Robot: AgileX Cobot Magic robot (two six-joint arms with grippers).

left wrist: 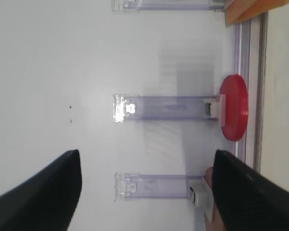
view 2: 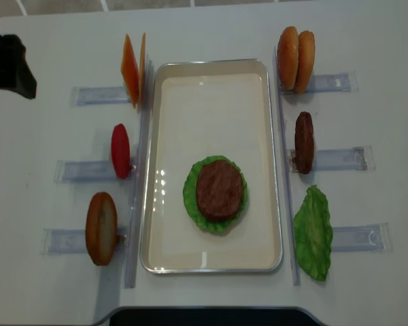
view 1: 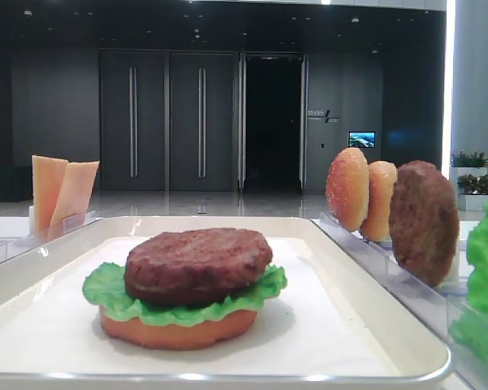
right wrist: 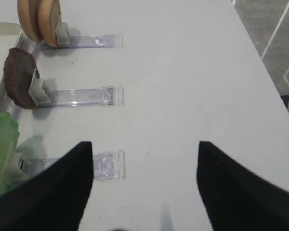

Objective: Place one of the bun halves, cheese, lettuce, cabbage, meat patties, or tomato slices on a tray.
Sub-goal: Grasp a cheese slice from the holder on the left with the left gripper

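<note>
A: Black fingers frame both wrist views. The left hand (left wrist: 144, 187) hovers over the white surface (left wrist: 53, 72) with its two fingers spread wide and nothing between them; a clear rack (left wrist: 156, 186) lies below the gap.

B: And the right hand (right wrist: 144, 185)?

A: A different pose: fingers partly open, nothing held, pointing at a slant at the surface beside another clear rack. In the overhead view only a dark part of the left arm (view 2: 10, 58) shows, at the top left corner, well apart from the food.

B: Count the food for me.

A: On the tray (view 2: 211, 261), one stack: a bun half (view 1: 179, 331) at the bottom, lettuce (view 1: 106, 288) on it, one meat patty (view 1: 197, 264) on top. Left of the tray, standing in racks: two cheese slices (view 2: 132, 68), one tomato slice (view 2: 120, 151), one bun half (view 2: 100, 227). Right of the tray: two bun halves (view 2: 296, 49) side by side, one patty (view 2: 304, 141) on edge, one loose lettuce leaf (view 2: 313, 234).

B: So the cheese is off the tray?

A: Yes, just beside its top left corner, upright.
</note>
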